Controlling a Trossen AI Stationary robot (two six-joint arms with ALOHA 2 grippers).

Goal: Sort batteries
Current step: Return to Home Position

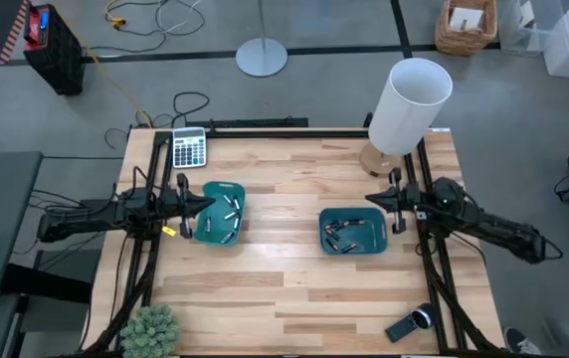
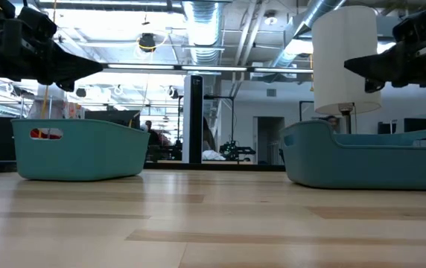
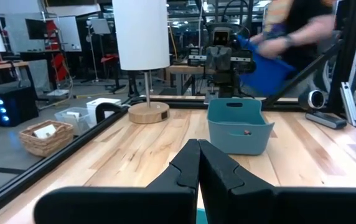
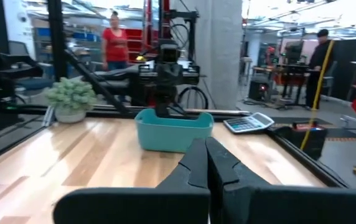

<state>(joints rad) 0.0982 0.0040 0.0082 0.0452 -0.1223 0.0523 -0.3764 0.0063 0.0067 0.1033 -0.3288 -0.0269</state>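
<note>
While batteries (image 1: 233, 207) lie in trays (image 1: 223, 185) | left tool (image 1: 205, 203), right tool (image 1: 372, 199) closed

The table (image 1: 284, 298) is pale planked wood, smooth and faintly glossy. At the tip of the matt black left pincer (image 1: 205, 202), the left tray (image 1: 223, 185) of matt teal plastic holds silvery metal batteries (image 1: 232, 205). At the right pincer (image 1: 372, 199), the like right tray (image 1: 323, 234) holds dark batteries (image 1: 344, 239). Behind that pincer, the lamp shade (image 1: 409, 104) is matt white and the lamp base (image 1: 376, 159) is wood.
</note>
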